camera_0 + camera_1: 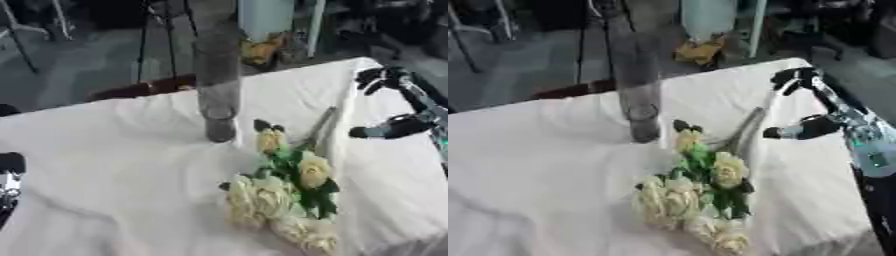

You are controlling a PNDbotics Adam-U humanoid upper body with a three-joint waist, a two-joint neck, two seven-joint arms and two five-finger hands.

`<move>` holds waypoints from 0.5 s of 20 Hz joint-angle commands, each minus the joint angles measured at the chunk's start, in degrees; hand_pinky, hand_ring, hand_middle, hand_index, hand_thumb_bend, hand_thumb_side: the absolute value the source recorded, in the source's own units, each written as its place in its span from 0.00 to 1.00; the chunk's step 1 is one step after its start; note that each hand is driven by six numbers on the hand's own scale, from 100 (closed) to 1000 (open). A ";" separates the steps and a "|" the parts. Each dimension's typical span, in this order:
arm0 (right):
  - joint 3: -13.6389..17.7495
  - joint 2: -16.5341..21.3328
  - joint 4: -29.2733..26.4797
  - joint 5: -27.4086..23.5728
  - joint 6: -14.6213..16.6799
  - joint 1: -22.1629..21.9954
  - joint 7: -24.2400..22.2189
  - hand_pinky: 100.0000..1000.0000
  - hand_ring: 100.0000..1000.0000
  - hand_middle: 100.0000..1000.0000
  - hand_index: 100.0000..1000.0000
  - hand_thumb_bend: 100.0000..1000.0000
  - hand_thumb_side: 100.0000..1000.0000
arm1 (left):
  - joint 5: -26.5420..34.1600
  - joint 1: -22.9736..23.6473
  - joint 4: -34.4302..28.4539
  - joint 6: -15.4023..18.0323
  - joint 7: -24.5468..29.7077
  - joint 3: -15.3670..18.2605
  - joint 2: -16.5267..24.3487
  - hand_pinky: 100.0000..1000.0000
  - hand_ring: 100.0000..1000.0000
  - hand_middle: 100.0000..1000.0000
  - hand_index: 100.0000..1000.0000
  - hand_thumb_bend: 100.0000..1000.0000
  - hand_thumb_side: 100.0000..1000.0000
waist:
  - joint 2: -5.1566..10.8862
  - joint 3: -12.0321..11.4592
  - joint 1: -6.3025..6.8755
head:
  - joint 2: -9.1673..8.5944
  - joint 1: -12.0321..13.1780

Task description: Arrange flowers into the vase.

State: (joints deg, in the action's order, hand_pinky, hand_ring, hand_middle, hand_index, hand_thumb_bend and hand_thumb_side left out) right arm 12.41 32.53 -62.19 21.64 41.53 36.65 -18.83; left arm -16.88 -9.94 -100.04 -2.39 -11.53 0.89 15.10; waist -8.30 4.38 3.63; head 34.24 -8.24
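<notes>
Now the flowers [289, 200] lie flat on the desk [114, 165], which is covered with a white, slightly wrinkled cloth. They form one bunch: pale cream-yellow blooms, like roses, with dark green leaves between them. The largest blooms are grouped at the near end, close to the front edge of the desk, and two smaller blooms sit higher along the bunch. The grey-green stems [745, 127] point away toward the far right, so the bunch lies on a diagonal.

The vase [218, 85] stands upright on the desk behind the flowers, a little to their left. It is tall, narrow and of grey, see-through glass, with a darker base, and nothing of the bunch is inside it. The topmost bloom is near its base but does not touch it.

The right hand [833, 117] hangs above the right side of the desk, just beside the stem ends. Its fingers [794, 80] are spread apart from the thumb, and they hold nothing. The left hand [10, 177] shows only as a dark part at the left edge, and I cannot tell how its fingers are.
</notes>
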 commanded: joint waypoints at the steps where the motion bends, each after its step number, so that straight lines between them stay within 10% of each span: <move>1: -0.76 2.82 1.39 3.25 2.64 2.13 0.76 0.62 0.85 0.62 0.76 0.81 0.24 | 0.03 -0.16 -0.95 0.06 0.07 0.02 1.54 0.42 0.68 0.59 0.70 0.27 0.75 | 1.06 -0.09 -1.18 | -0.17 -0.08; 10: -1.79 2.28 3.05 12.28 6.61 3.84 5.25 0.69 0.86 0.70 0.79 0.59 0.28 | 0.07 -0.10 -0.91 0.08 0.08 0.01 1.59 0.42 0.68 0.59 0.70 0.27 0.75 | 1.14 -0.16 -1.15 | -0.11 -0.04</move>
State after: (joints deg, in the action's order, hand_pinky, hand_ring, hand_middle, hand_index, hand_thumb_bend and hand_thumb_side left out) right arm 10.53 33.09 -58.77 32.53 47.73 39.20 -14.35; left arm -16.88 -9.64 -100.03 -2.39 -11.51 0.88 15.12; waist -8.29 4.27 3.46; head 34.24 -8.23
